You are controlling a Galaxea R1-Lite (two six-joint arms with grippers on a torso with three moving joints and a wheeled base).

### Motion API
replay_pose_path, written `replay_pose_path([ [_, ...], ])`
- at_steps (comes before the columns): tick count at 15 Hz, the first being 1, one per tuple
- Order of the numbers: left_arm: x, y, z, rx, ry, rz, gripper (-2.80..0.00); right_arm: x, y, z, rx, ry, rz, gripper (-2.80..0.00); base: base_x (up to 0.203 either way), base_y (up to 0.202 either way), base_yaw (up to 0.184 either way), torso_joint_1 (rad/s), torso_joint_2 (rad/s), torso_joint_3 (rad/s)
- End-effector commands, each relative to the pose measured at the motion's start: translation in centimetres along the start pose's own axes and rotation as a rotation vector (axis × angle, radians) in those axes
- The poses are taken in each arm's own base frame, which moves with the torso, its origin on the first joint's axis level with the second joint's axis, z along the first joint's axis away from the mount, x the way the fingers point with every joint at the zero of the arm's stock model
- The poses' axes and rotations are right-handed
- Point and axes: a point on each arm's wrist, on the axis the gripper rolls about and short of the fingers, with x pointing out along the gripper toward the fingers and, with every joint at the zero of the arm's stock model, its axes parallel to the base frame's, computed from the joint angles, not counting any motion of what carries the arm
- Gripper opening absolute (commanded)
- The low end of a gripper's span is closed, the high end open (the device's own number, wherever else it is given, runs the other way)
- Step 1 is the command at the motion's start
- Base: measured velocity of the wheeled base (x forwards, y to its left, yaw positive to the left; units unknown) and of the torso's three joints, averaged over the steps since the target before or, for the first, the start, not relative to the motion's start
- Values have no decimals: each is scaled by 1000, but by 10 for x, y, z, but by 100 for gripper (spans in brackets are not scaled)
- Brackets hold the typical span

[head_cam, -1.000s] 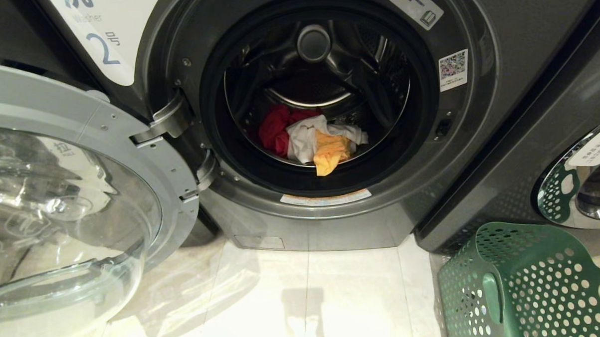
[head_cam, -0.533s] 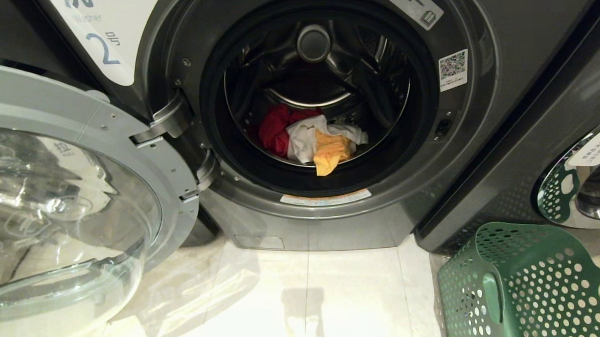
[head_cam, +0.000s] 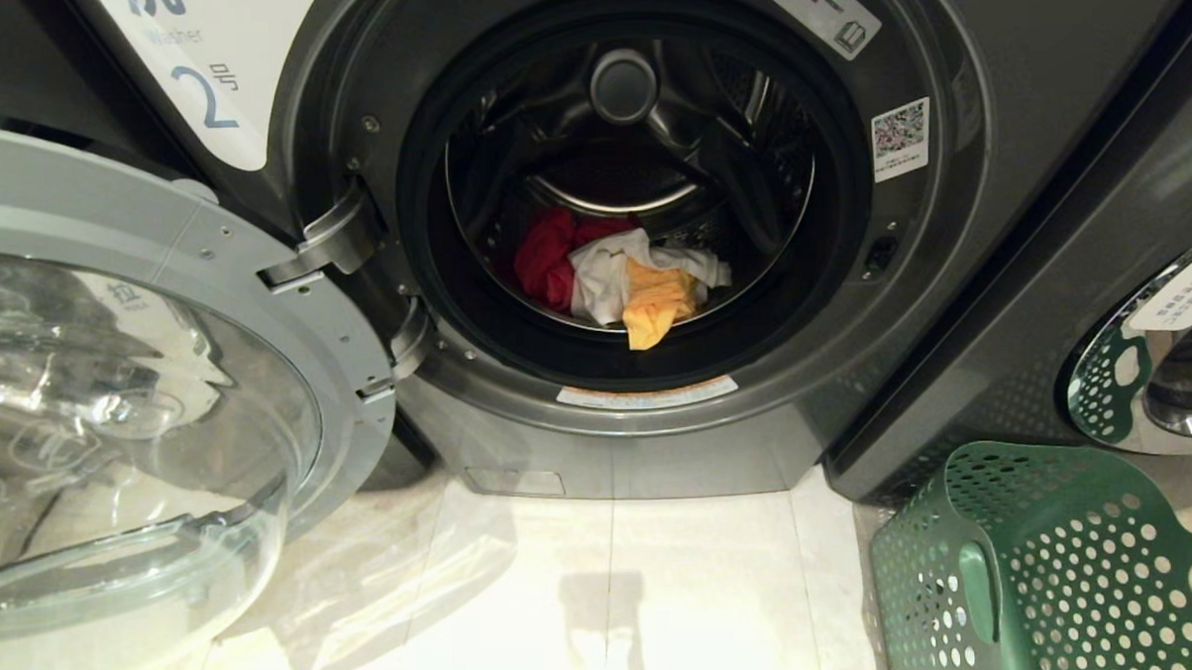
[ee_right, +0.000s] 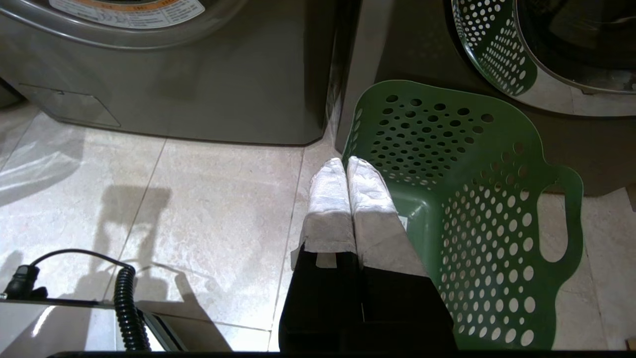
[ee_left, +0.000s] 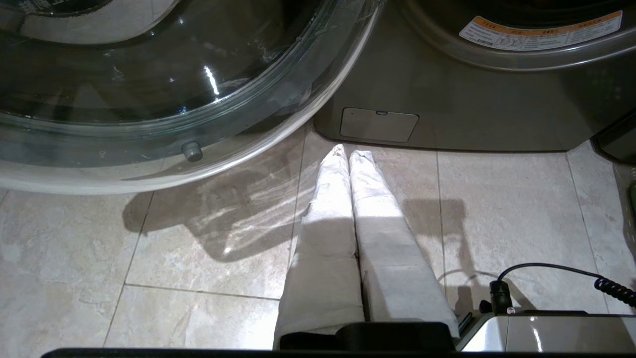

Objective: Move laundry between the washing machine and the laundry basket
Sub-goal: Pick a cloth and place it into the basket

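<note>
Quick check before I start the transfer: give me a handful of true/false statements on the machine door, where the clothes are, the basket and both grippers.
1. The dark grey front-loading washing machine has its round glass door swung open. True.
2. The green perforated plastic laundry basket holds the yellow-orange garment. False: the basket looks empty in the right wrist view; that garment lies in the drum with the red garment and the white garment.
3. The left gripper is shut and holds nothing. True.
4. The right gripper is open around the basket's rim. False: it is shut, hanging by the basket's near wall.
5. The basket stands on the tiled floor left of the machine. False: it stands to the right.
</note>
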Motion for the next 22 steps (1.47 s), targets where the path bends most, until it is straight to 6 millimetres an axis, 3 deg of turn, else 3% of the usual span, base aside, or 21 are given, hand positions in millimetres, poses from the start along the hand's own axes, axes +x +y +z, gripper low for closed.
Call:
replay_pose_path([
  [1, 0, 0, 0, 0, -1, 1, -280, 0, 0, 0, -2, 4, 3, -280, 0, 0, 0, 0, 0, 0],
  [6, 0, 0, 0, 0, -1, 1, -280, 0, 0, 0, -27, 4, 4, -280, 0, 0, 0, 0, 0, 0],
  [17, 0, 0, 0, 0, -1, 1, -280, 0, 0, 0, -19, 4, 4, -280, 1, -8, 163, 3, 3, 3],
  [22, 0, 0, 0, 1, -1, 2, -280, 0, 0, 0, -19, 4, 4, -280, 1, 0, 16, 1, 0, 0],
])
